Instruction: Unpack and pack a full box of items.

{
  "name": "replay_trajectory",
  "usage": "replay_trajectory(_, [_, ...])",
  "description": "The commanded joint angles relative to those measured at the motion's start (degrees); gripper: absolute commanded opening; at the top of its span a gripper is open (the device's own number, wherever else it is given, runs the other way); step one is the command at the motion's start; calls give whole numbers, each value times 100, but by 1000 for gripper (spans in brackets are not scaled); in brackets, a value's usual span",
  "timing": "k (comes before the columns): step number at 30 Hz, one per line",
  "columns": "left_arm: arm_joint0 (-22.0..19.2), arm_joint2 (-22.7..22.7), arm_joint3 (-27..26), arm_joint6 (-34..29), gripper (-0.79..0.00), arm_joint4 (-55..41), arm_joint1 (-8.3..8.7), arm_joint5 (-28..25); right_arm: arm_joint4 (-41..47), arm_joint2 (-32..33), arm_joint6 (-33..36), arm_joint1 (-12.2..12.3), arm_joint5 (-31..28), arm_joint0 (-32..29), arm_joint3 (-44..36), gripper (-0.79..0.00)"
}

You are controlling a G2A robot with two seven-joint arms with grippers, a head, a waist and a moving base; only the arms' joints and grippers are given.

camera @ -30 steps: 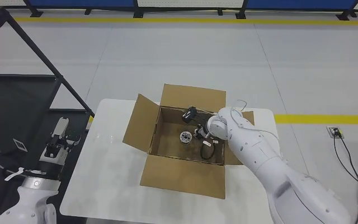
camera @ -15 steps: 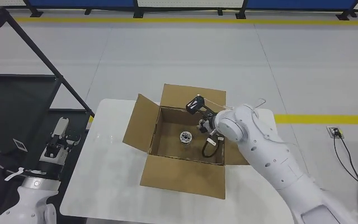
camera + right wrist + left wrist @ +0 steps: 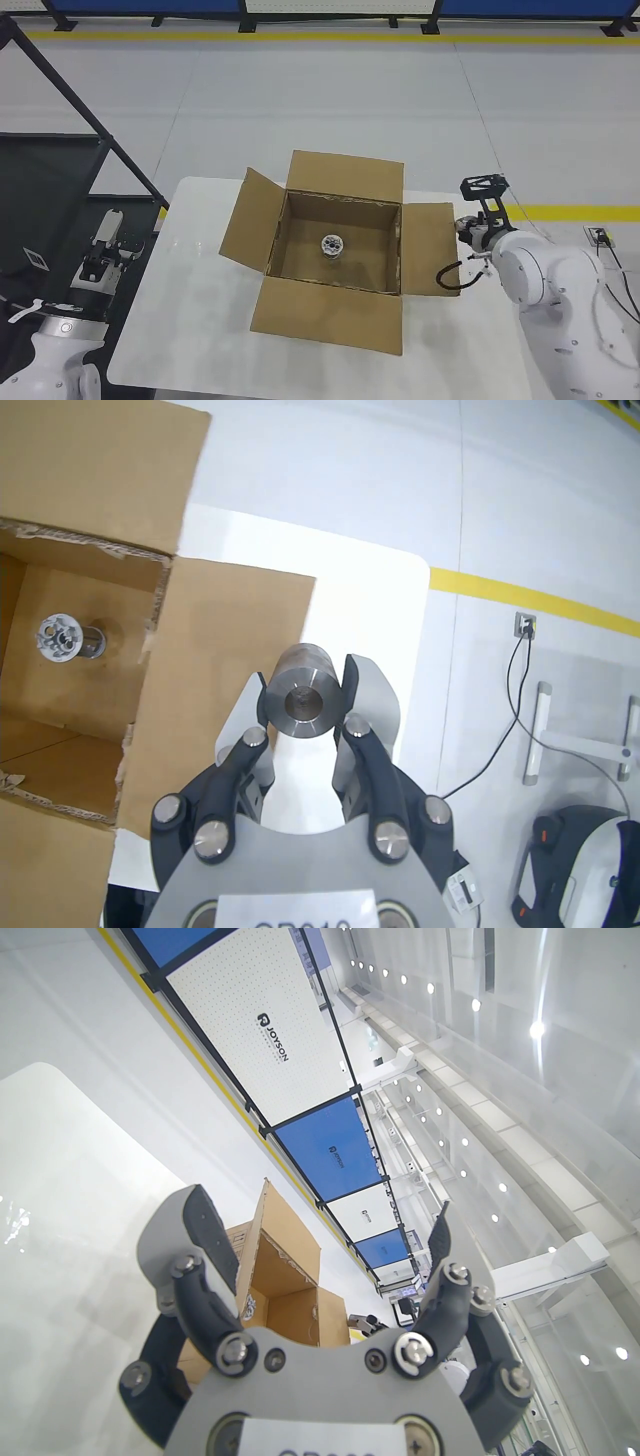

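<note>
A cardboard box (image 3: 330,318) stands open on the white bench (image 3: 200,300), about midway between the left and right edges and close to the far edge. Its back flap stands up along the far side. Its left flap (image 3: 245,220) leans outward at a tilt. Its right flap (image 3: 428,248) lies spread flat toward the right edge, and its front flap lies flat toward the near edge. A broad stretch of white top runs from the left flap to the left edge. Past the right flap there is only a narrow strip of top before the rounded far right corner.

On the floor of the box, near the middle, a small round grey part (image 3: 331,244) stands on end (spoked on top, as the right wrist view shows it) well apart from all four walls.

The right gripper (image 3: 305,689) is outside the box, above the outer edge of the right flap. Its fingers are clamped on either side of a short steel cylinder (image 3: 300,712), which it holds off the bench with its flat end facing the wrist camera.

The left gripper (image 3: 320,1223) hangs beyond the left edge of the bench, well apart from the box. Its fingers are spread wide with nothing between them.
</note>
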Motion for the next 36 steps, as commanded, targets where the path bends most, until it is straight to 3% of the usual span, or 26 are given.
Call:
replay_trajectory(1, [0,0,0,0,0,0,0,0,187,315,-109,29,-108,-198,62,-785])
replay_trajectory(9, [0,0,0,0,0,0,0,0,636,612,-171,87,-755,-237,1062,-785])
replay_trajectory(18, [0,0,0,0,0,0,0,0,616,255,-628,98,-1607,392,3004,-785])
replay_trajectory(26, [0,0,0,0,0,0,0,0,459,-114,-836,73,-1923,846,3926,-785])
replay_trajectory(27, [0,0,0,0,0,0,0,0,468,-142,-861,70,-1957,886,4005,-757])
replay_trajectory(29, [0,0,0,0,0,0,0,0,477,-191,-906,67,-2024,961,4160,-610])
replay_trajectory(32, [0,0,0,0,0,0,0,0,484,-265,-941,62,-2094,1056,4353,-453])
replay_trajectory(33, [0,0,0,0,0,0,0,0,512,-284,-951,60,-2122,1083,4397,-120])
replay_trajectory(34, [0,0,0,0,0,0,0,0,526,-293,-966,60,-2130,1108,4442,0])
replay_trajectory(36, [0,0,0,0,0,0,0,0,546,-285,-1005,69,-2161,1149,4510,0])
